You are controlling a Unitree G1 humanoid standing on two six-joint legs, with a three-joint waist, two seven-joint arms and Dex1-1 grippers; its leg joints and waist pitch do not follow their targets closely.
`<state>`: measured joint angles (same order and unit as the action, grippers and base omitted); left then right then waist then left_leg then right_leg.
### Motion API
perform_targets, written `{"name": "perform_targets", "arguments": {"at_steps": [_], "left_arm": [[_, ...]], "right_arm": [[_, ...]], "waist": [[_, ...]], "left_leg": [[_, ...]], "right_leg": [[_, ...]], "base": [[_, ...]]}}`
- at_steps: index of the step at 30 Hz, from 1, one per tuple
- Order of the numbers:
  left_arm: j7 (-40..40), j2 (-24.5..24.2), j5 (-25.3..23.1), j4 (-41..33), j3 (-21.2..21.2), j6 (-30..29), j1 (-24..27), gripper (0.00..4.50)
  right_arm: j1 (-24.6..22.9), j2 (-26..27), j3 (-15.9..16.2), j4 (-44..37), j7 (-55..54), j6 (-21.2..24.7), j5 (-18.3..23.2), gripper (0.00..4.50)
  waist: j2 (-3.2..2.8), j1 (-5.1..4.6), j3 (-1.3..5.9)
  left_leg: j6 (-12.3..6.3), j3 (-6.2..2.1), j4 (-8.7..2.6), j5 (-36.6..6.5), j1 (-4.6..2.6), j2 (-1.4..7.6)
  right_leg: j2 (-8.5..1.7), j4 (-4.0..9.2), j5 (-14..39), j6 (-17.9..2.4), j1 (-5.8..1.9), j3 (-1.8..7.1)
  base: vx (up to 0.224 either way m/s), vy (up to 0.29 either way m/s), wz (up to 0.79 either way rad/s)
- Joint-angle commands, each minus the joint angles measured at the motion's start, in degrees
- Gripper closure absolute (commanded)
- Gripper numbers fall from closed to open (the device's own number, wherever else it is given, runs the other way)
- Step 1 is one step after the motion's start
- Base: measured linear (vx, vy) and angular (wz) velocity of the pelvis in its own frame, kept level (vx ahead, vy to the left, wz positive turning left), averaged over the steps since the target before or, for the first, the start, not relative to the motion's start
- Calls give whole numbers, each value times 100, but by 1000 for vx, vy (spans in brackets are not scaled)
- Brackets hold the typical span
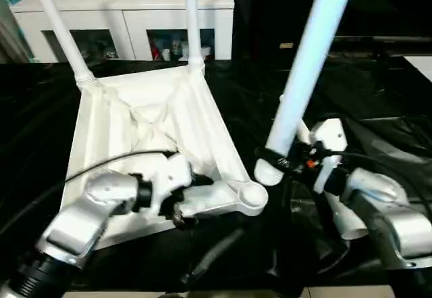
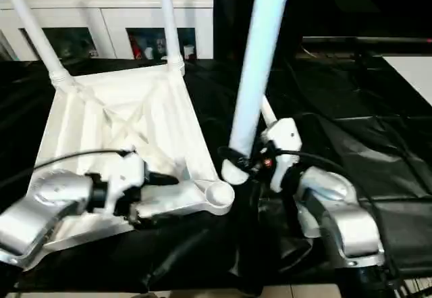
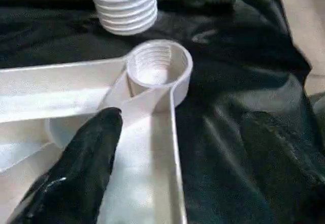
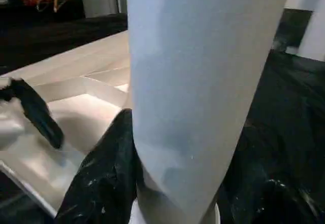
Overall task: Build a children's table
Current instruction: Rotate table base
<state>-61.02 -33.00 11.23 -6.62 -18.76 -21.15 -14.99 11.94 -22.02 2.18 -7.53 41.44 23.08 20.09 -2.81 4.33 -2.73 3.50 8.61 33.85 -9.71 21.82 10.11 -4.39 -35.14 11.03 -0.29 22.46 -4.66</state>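
Black crumpled sheeting [image 1: 378, 142] covers the work surface, and a white cabinet with glass doors [image 1: 128, 21] stands behind it. On the sheeting I see the white plastic rectangular tabletop [image 1: 145, 132], upside down, its ribbed X-braced underside facing up.

Progress, as I judge it: two white tapered tube legs are seated in the far corner sockets, one at the far left [image 1: 57, 31] and one at the far right [image 1: 191, 17], both rising upward and leaning slightly. The near right round corner socket [image 3: 158, 69] is empty, its inner thread visible in the left wrist view. The near left corner is hidden behind my left forearm, so I cannot tell its state. At least one leg, probably two, remains to be fitted.

My right gripper [image 1: 287, 159] is clamped on the third white tapered tube leg [image 1: 307, 61] near its lower end. That leg's long axis runs close to vertical, tilted away to the upper right, with the ribbed threaded end [image 3: 126, 5] pointing down, just beside the empty socket but not yet over it.

My left gripper [image 3: 172, 148] hovers at the tabletop's near right edge, fingers spread apart either side of the rim, one black finger [image 3: 76, 173] over the ribbed underside; I see no contact.
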Motion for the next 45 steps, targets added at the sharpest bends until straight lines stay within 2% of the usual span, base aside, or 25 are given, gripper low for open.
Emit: {"name": "perform_targets", "arguments": {"at_steps": [1,5,7,8,10,12,14,18,22,23,24,25,28,29,31,33,34,35,36,39,40,43,45], "left_arm": [[-2,-109,-67,-261,-135,-187,112,43],[190,-110,-313,-155,-224,-149,172,43],[348,-138,-452,-120,-275,-134,199,70],[681,-28,-606,-32,-252,-244,173,70],[778,24,-635,-1,-231,-265,174,78],[898,176,-595,-7,-134,-359,244,108],[1011,301,-522,-13,-70,-352,344,122],[1085,399,-534,81,-198,-437,439,153],[1169,447,-606,54,-294,-630,431,174],[1281,501,-688,104,-321,-693,376,186],[1281,501,-688,104,-321,-693,376,198],[1309,559,-680,96,-294,-763,352,205],[1237,598,-607,55,-300,-778,333,220],[1226,598,-598,49,-306,-782,332,232],[1186,582,-613,43,-370,-802,315,250],[1148,561,-650,44,-466,-870,288,253],[1140,556,-651,40,-475,-880,286,276],[1108,539,-646,16,-508,-948,282,276],[1101,537,-646,8,-514,-967,281,287],[1118,528,-684,1,-488,-1008,270,308],[1092,526,-658,6,-474,-1024,269,331],[1093,511,-639,-5,-455,-1029,290,335],[1113,492,-639,-5,-443,-1006,310,359]], "right_arm": [[74,-6,42,-170,-42,24,-22,264],[4,-16,46,-190,-49,18,-31,264],[-62,-6,46,-247,-70,28,-41,264],[-43,7,33,-224,-80,42,-32,264],[-40,13,32,-215,-86,45,-32,264],[-67,27,54,-198,-94,18,-56,264],[-130,39,99,-227,-119,13,-71,264],[-214,52,127,-311,-172,24,-42,264],[-251,61,86,-398,-273,41,-44,264],[-289,58,84,-442,-278,35,-38,264],[-289,58,84,-442,-278,35,-38,264],[-339,71,90,-494,-284,33,-50,264],[-447,85,114,-562,-302,23,-61,264],[-458,84,117,-567,-305,20,-62,264],[-499,61,128,-609,-313,29,-63,264],[-512,28,120,-638,-334,47,-49,264],[-513,25,119,-643,-337,49,-48,264],[-525,12,111,-681,-359,65,-47,264],[-531,9,109,-698,-366,72,-46,264],[-562,-3,86,-768,-385,102,-45,264],[-570,-6,73,-765,-380,93,-45,264],[-592,-4,74,-757,-383,66,-55,264],[-601,-1,86,-745,-389,43,-64,264]], "waist": [[-11,12,290],[1,21,291],[5,40,296],[19,49,309],[27,56,308],[38,73,323],[76,74,328],[50,81,364],[27,74,350],[-7,74,342],[-7,74,342],[26,66,334],[-3,73,326],[11,73,326],[-59,64,325],[-41,40,323],[-32,46,321],[-59,46,324],[-49,41,327],[-71,37,335],[-80,31,336],[-96,22,341],[-90,24,350]], "left_leg": [[68,-72,-471,-2056,-97,260],[33,-65,-459,-2041,-103,252],[23,-65,-460,-1987,-98,255],[14,-66,-459,-1928,-93,258],[1,-60,-453,-1849,-83,253],[-26,-47,-443,-1719,-84,256],[-60,-37,-435,-1612,-58,255],[-164,-24,-407,-1301,-41,246],[-178,-17,-406,-1364,-45,242],[-157,-19,-411,-1449,-54,243],[-157,-19,-411,-1449,-54,243],[-142,-13,-416,-1538,-59,242],[-110,-18,-424,-1632,-63,241],[-96,-20,-426,-1683,-67,239],[-67,-33,-429,-1795,-75,239],[-54,-35,-434,-1882,-78,234],[-76,-34,-434,-1858,-75,228],[-83,-31,-427,-1822,-73,226],[-87,-28,-425,-1786,-67,225],[-111,-29,-419,-1766,-63,218],[-116,-30,-419,-1777,-62,217],[-104,-35,-419,-1832,-61,215],[-106,-38,-418,-1810,-60,215]], "right_leg": [[-388,533,2282,-782,-215,309],[-373,550,2336,-741,-194,312],[-370,546,2266,-726,-195,312],[-367,526,2166,-736,-203,312],[-365,524,2071,-744,-205,314],[-368,505,1928,-810,-206,322],[-371,486,1782,-850,-218,329],[-348,445,1317,-901,-224,340],[-345,467,1442,-876,-215,340],[-343,476,1531,-864,-208,339],[-343,476,1531,-864,-208,339],[-339,498,1668,-813,-209,341],[-344,520,1849,-765,-199,344],[-344,532,1928,-742,-196,342],[-342,544,2013,-717,-185,340],[-328,557,2033,-698,-191,332],[-330,556,2070,-682,-189,338],[-335,555,2095,-676,-185,343],[-337,560,2097,-664,-190,345],[-332,567,2206,-611,-185,338],[-329,575,2245,-595,-179,335],[-328,589,2349,-557,-171,329],[-326,581,2298,-557,-173,328]], "base": [[0,0,0],[0,0,0],[0,0,0],[0,0,0],[0,0,0],[0,0,0],[0,0,0],[0,0,0],[0,0,0],[0,0,0],[0,0,0],[0,0,0],[0,0,0],[0,0,0],[0,0,0],[0,0,0],[0,0,0],[0,0,0],[0,0,0],[0,0,0],[0,0,0],[0,0,0],[0,0,0]]}}
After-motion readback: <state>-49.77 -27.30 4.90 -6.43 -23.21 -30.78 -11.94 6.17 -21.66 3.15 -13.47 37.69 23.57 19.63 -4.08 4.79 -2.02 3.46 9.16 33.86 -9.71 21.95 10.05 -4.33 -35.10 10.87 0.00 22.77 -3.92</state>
